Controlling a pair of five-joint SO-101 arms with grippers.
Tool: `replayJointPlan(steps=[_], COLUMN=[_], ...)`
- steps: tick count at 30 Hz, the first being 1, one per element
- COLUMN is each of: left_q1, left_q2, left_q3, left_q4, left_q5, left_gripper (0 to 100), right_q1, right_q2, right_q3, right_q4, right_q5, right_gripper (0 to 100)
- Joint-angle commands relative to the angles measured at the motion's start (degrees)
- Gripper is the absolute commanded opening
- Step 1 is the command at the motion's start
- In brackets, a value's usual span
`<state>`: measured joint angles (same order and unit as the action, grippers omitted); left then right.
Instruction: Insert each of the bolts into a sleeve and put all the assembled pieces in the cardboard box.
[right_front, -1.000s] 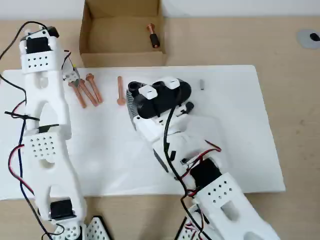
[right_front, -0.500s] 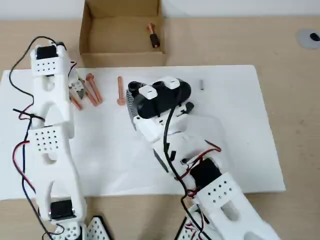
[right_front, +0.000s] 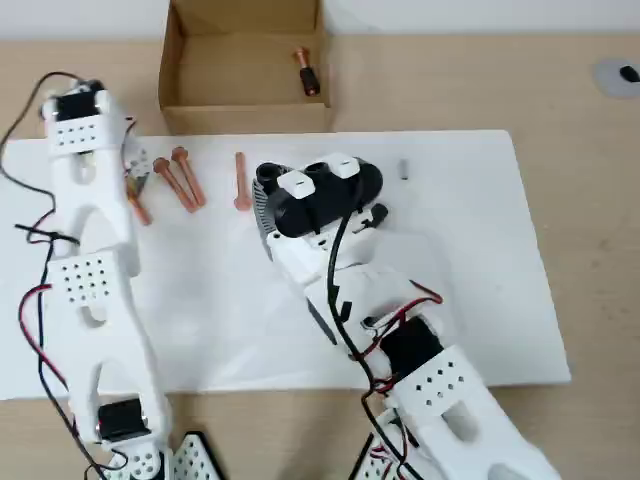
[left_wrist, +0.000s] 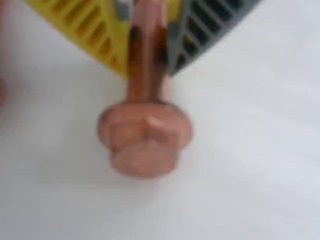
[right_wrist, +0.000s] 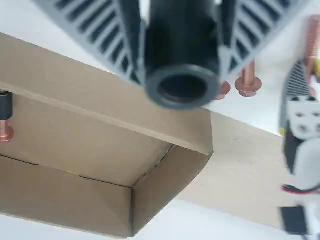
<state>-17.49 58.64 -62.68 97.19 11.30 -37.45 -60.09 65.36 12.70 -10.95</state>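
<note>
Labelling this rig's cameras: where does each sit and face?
High view: above the table, looking down on the cardboard box and both arms.
Left wrist view: on that wrist, looking along the left end effector at the held bolt.
Right wrist view: on that wrist, looking past the right end effector and sleeve into the box.
High and right wrist views share the box.

- At 11 o'clock, open brown cardboard box (right_front: 170, 85), copper bolt in a black sleeve (right_front: 306, 72) by its 3 o'clock wall.
- Toward 6 o'clock, white rectangular sheet (right_front: 480, 260) on tan wooden table (right_front: 580, 180).
- At 10 o'clock, left gripper (right_front: 135, 180), slim copper bolt (right_front: 138, 208) at its tip.
- Just beside, toward 3 o'clock, three loose copper bolts (right_front: 190, 176).
- At centre, right arm's black-and-white wrist (right_front: 320, 195); small grey cylinder (right_front: 404, 168) at 1 o'clock.
</note>
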Motion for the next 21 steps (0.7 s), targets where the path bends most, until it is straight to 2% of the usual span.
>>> replayJointPlan(steps=[1,6,9,13,17,21], left_q1=[-4.04,-4.04,-2.55,0.26,3.25,8.09], left_q2=[-0.57,-0.57,-0.92,-3.21,-14.29,-30.46], left_q3=[-2.37,-0.35,1.85,-1.32,-1.05,6.51], left_q4=[-0.44,-0.44,0.0,3.43,3.52,3.52], left_q5=[0.88,-1.41,-3.43,-3.78,-5.1,-7.12], left_gripper=[6,6,1,1,1,1], right_q1=[-0.04,-0.04,-0.04,-0.13,-1.36,-6.29], right_q2=[-1.89,-1.89,-1.98,-2.33,-8.66,-18.42], right_q3=[-1.54,-1.54,-1.54,-1.63,-1.36,-0.4], right_q4=[-1.85,-1.85,-1.85,-1.67,-1.49,4.04], right_q5=[-0.26,-0.26,-0.26,-0.26,0.26,2.9], right_gripper=[0.9,0.9,0.9,0.9,0.9,0.9])
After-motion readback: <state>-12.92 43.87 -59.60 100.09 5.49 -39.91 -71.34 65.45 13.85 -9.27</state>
